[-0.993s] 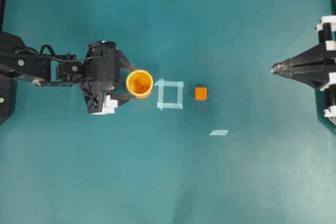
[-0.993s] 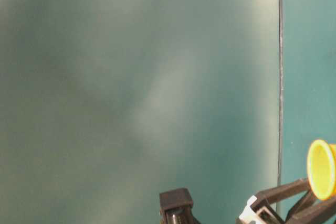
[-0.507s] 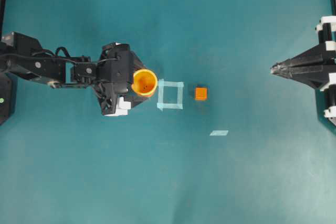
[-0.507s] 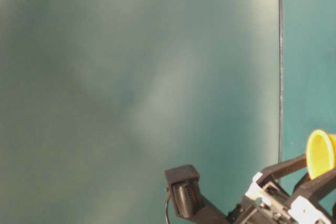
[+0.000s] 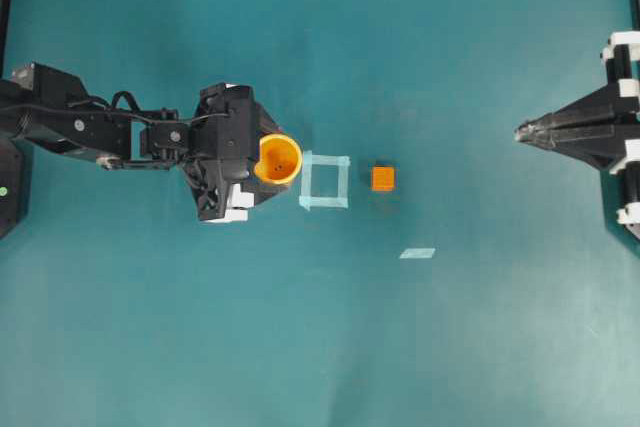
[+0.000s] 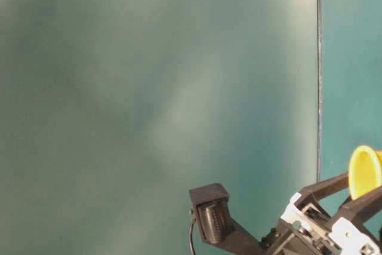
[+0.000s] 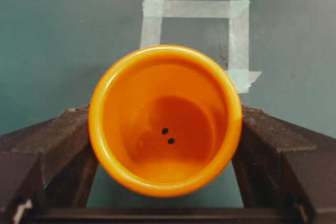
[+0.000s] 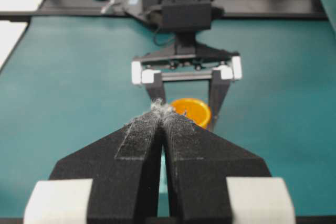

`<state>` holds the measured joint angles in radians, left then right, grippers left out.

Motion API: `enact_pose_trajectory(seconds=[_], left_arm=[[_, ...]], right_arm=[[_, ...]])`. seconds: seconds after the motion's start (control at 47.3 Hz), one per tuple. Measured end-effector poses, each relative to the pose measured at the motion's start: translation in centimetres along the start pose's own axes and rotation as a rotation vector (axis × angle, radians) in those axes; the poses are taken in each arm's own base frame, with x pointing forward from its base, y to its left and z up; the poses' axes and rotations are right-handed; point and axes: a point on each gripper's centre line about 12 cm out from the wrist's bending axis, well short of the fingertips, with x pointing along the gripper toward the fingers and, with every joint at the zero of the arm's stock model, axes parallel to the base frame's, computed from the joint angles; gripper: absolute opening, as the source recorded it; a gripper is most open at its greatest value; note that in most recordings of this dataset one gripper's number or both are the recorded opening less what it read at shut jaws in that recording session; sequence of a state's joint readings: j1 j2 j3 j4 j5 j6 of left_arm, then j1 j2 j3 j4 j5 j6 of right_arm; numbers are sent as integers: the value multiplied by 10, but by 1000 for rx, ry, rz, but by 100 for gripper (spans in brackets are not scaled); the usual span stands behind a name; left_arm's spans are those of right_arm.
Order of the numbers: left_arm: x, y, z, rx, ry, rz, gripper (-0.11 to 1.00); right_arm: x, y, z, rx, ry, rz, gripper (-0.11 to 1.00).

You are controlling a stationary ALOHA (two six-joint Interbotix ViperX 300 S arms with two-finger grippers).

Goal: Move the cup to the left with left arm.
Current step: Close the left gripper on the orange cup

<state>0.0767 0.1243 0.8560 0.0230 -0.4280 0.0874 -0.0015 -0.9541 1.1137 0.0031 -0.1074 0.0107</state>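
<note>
My left gripper is spread wide with the cup sitting between its fingers. In the left wrist view both fingers look pressed against the cup's sides, but I can't tell if that is a firm pinch or just contact. The cup is upright, mouth up, two dark dots on its orange bottom. It stands on the teal table just left of the tape square, rim near the tape's left edge.

My right gripper hangs at the far right, well apart from everything, fingers pressed together at the tips and holding nothing.

Count: one cup, one small orange cube right of the tape square, one tape square, one loose tape strip, two arms.
</note>
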Motion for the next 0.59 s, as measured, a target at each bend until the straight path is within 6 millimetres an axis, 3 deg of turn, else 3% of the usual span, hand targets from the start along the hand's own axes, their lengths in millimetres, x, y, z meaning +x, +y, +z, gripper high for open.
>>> enact_pose_trajectory(seconds=[0.211,0.591], left_arm=[[-9,-10,5,15,43,-27,73],[-40,-9,9,16,76,-28,73]], right_arm=[[0,0,3,-2,-8,0,-1],[1,0,3,-2,-6,0,-1]])
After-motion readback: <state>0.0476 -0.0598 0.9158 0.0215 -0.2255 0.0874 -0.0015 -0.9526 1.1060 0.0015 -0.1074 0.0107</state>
